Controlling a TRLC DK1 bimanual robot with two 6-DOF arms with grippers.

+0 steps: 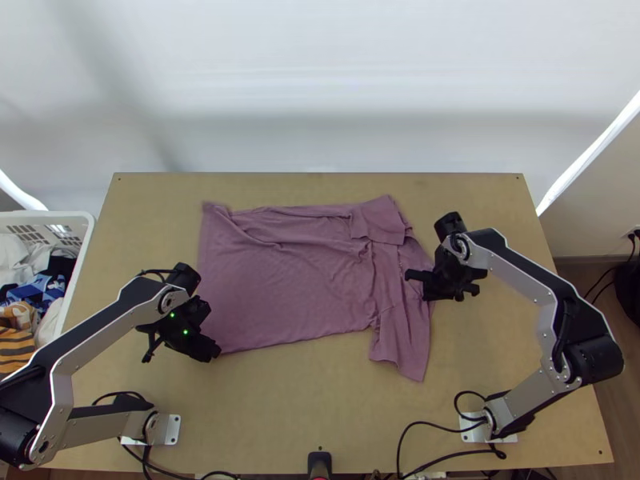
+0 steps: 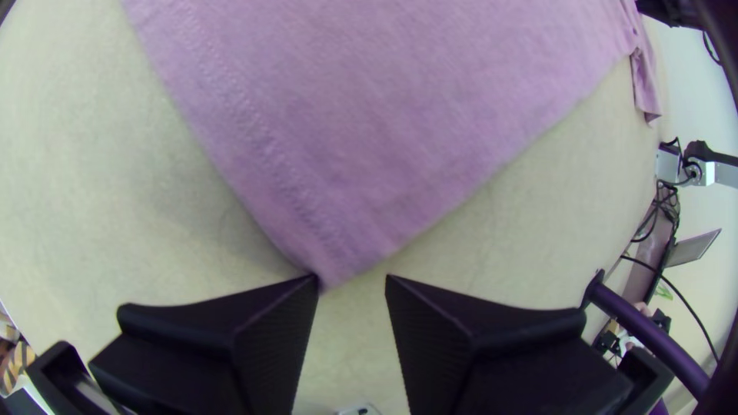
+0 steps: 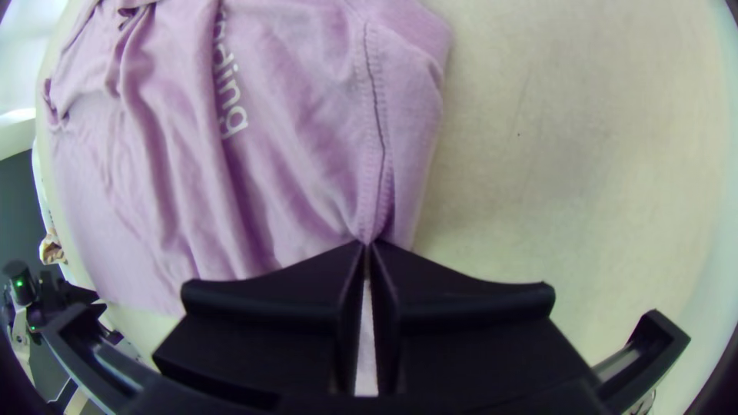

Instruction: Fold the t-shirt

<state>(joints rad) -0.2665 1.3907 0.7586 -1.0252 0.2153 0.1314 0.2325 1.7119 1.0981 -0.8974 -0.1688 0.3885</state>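
Shirt [image 1: 296,280] lying spread across middle of desk [image 1: 320,416], rumpling along far side and right end. Left hand [image 1: 210,350] waiting at shirt's near left corner, fingers standing moderately apart, gripping nothing. Right hand [image 1: 433,293] pinching seamed cloth at shirt's right end, fingers pressing together.

Mauve t-shirt [image 1: 288,280] on table [image 1: 280,408]

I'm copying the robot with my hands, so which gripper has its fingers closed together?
The right gripper, its fingers closed on the t-shirt beside a seam. The left gripper has its fingers apart.
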